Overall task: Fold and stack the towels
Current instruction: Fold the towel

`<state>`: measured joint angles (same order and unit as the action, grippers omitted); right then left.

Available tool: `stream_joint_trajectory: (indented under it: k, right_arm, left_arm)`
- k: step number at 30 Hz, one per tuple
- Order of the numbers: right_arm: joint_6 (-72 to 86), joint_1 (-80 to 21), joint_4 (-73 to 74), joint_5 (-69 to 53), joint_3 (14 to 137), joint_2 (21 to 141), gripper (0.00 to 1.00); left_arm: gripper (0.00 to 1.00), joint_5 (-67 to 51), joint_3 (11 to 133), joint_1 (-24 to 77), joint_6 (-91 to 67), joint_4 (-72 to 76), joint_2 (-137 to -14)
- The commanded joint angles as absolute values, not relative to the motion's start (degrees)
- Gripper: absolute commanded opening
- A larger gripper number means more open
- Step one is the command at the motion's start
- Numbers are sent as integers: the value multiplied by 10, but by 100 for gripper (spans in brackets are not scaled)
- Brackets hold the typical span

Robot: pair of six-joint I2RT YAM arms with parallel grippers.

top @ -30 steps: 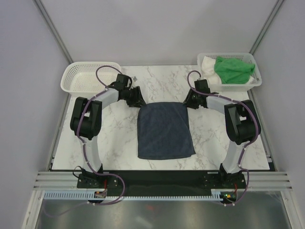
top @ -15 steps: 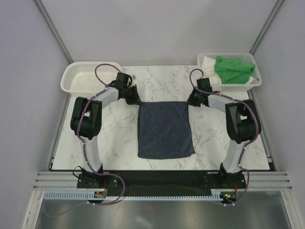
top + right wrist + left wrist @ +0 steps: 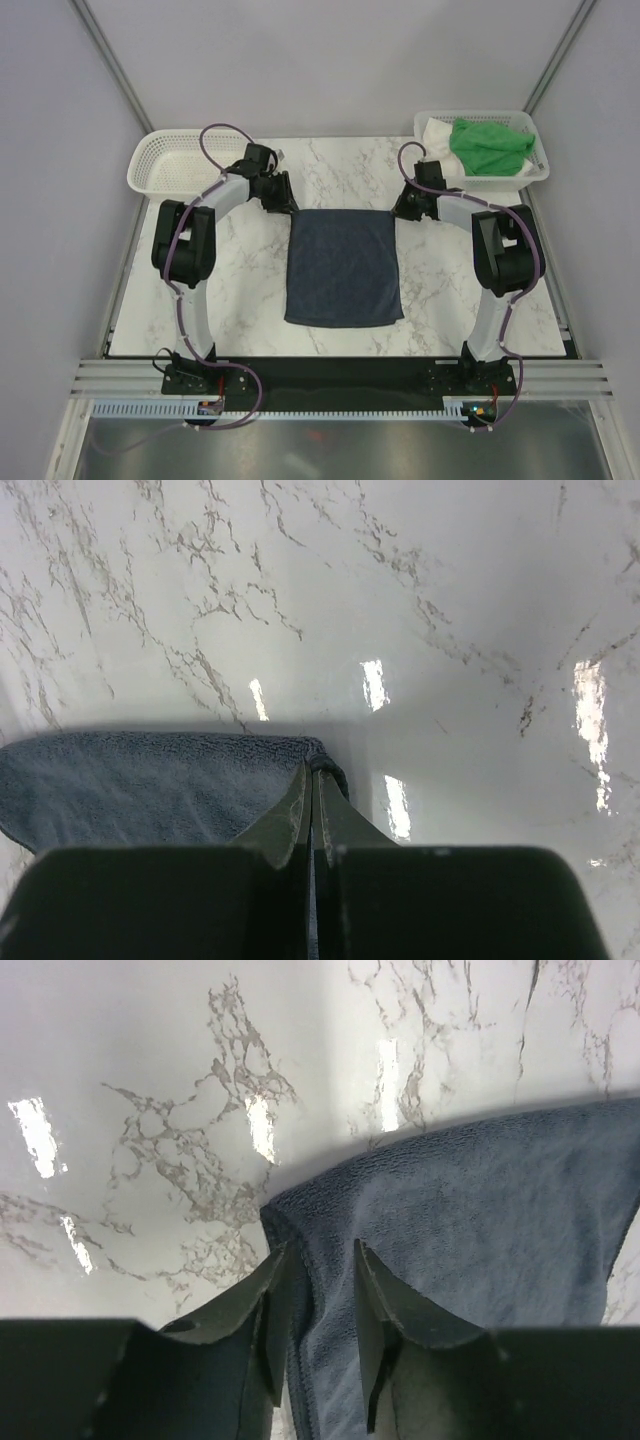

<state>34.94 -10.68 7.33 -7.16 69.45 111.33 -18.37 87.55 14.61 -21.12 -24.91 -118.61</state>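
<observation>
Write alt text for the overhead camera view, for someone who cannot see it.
A navy towel lies flat on a marble table, the left gripper and right gripper at its two far corners. At far right a white mesh basket holds a green towel and a white towel; a second basket sits far left.

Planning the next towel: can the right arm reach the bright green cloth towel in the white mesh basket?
Probably yes: the bright green cloth towel lies uncovered in the white mesh basket beyond the right gripper, now shut on the dark navy towel's corner.
</observation>
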Motion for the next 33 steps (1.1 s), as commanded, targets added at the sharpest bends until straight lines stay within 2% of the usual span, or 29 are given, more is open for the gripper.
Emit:
stream_joint_trajectory:
  k: [1, 4, 10, 22, 24, 25, 28, 29, 33]
  right_arm:
    - [335, -105, 61, -93, 723, 1128, 0]
    - [332, -105, 61, -97, 727, 1134, 0]
    - [334, -104, 61, -100, 730, 1130, 0]
    - [320, -104, 60, -98, 732, 1135, 0]
    - [313, -105, 61, -98, 736, 1136, 0]
    - [312, -104, 62, -97, 738, 1136, 0]
    - [305, -105, 64, -94, 742, 1136, 0]
    - [303, -104, 65, -95, 744, 1136, 0]
    - [297, -104, 65, -94, 752, 1141, 0]
  left_arm:
    - [40, -176, 899, 142, -184, -268, -1186]
    - [50, -153, 902, 142, -177, -270, -1184]
    - [46, -176, 920, 142, -169, -270, -1215]
    - [48, -196, 921, 143, -175, -256, -1238]
    - [43, -194, 927, 143, -169, -254, -1244]
    - [32, -193, 928, 143, -167, -252, -1245]
    - [13, -190, 936, 143, -160, -252, -1245]
    - [2, -188, 938, 142, -154, -252, -1243]
    - [2, -192, 953, 142, -135, -251, -1243]
